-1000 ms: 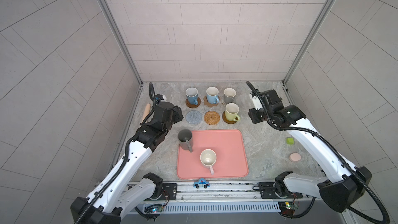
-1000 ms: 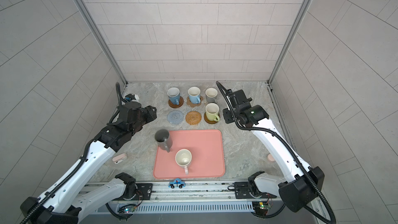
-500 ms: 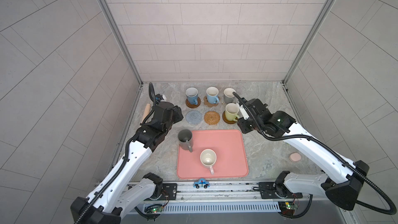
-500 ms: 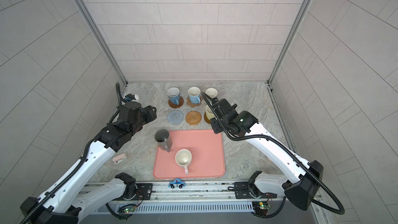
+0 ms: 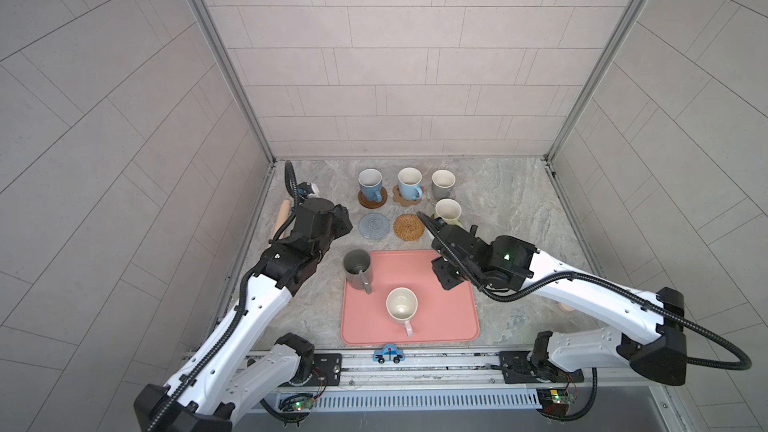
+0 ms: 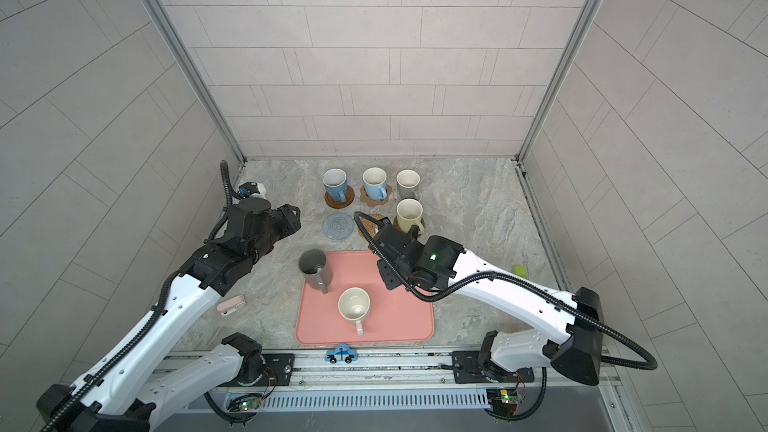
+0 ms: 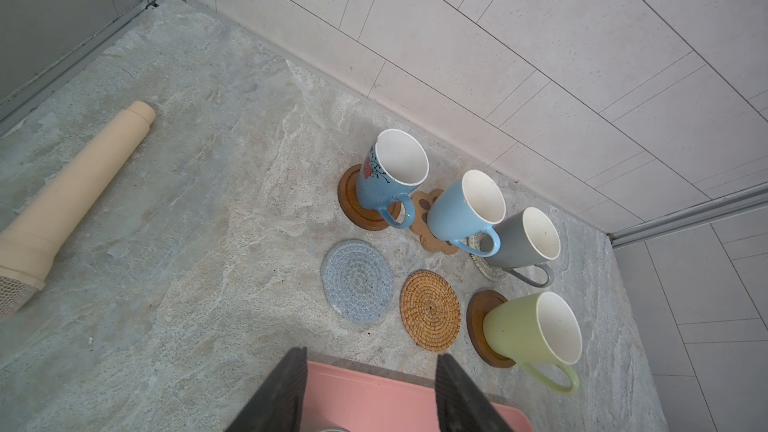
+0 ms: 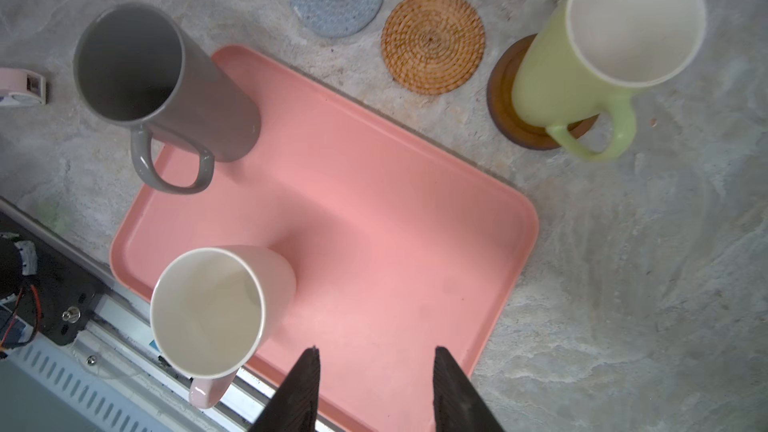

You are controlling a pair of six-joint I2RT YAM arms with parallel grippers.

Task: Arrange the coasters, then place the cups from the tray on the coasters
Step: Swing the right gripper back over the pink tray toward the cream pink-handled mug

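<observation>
My left gripper (image 7: 370,355) and right gripper (image 8: 376,351) are both spread, empty. The pink mug (image 8: 208,309) looks rigid, glazed, breakable; I would pinch its wall at the rim.

Wore glossy white shells on the long links of the left arm (image 5: 257,313) and right arm (image 5: 582,292), matte black housings at joints, wrists and bases. Carried black corrugated cables (image 5: 287,180) looping outside each arm. Showed a small green light (image 5: 506,256) on the right wrist housing. Ended in dark ribbed fingers (image 7: 286,392).
</observation>
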